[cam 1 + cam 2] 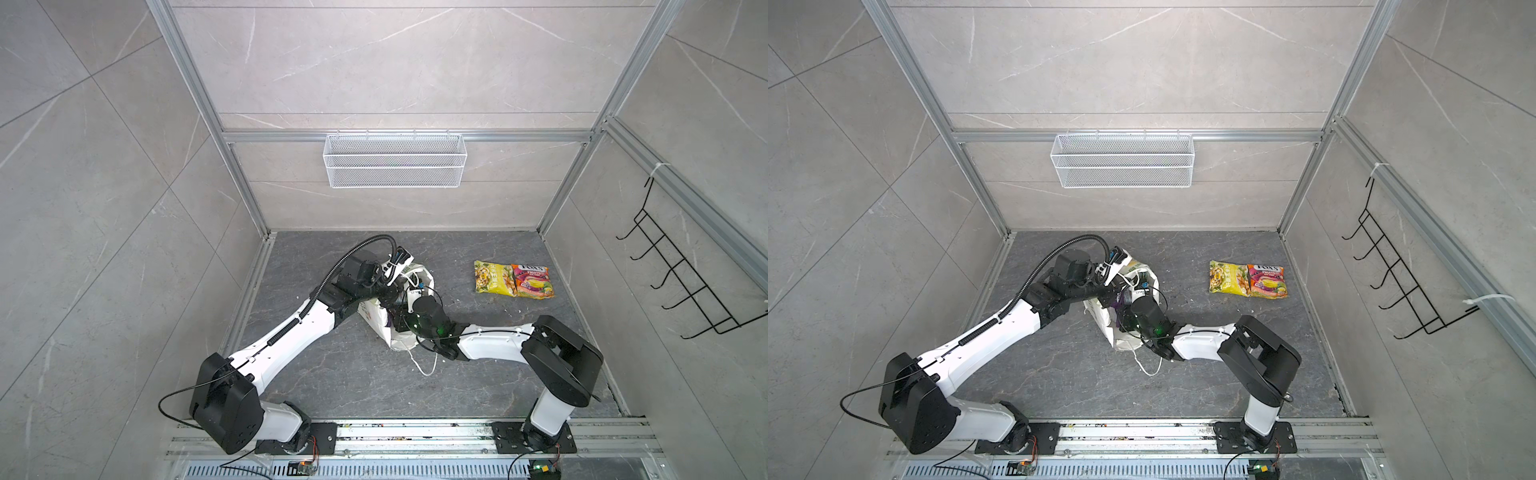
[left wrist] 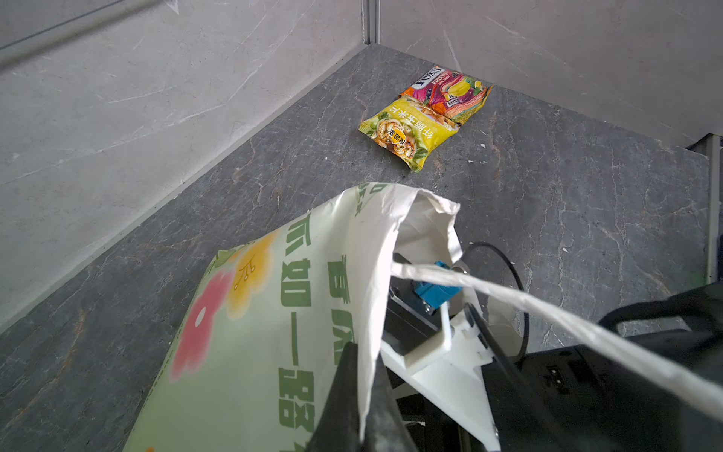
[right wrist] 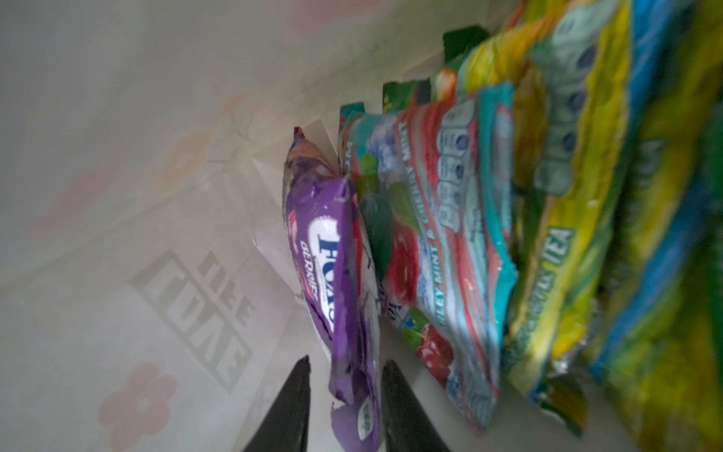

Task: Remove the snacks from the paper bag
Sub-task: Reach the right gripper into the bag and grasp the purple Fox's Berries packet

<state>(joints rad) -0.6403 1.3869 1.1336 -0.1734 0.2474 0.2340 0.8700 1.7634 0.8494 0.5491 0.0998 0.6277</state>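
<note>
Two dark fingers of the right end effector (image 3: pixel 347 360) stand part-open inside the paper bag (image 1: pixel 376 318), straddling the near end of a purple packet (image 3: pixel 340 274). One finger sits close against it and the other stands clear, so nothing is clamped. This packet is glossy, with dark blue "FOX'S" lettering, stands on its edge, and its long axis runs in line with the fingers, deeper into the bag. Beside it a teal-red packet (image 3: pixel 450 235) and two blurred green-yellow packets (image 3: pixel 567 195) (image 3: pixel 665 293) stand face to face like files, pointing the same way.

The left end effector (image 2: pixel 365 348) is pinched tight on the bag's rim, holding the mouth apart. The bag is white inside, with green lettering and red and yellow flowers outside. In both top views it sits mid-surface between the arms, its long axis running from far to near, with a white cord handle (image 1: pixel 428 368) trailing toward the near edge.

Well to the right, on the dark surface (image 1: pixel 457 374), a yellow-green packet (image 1: pixel 494 277) and a red-pink packet (image 1: pixel 532 281) lie flat, touching side by side, long axes far to near
</note>
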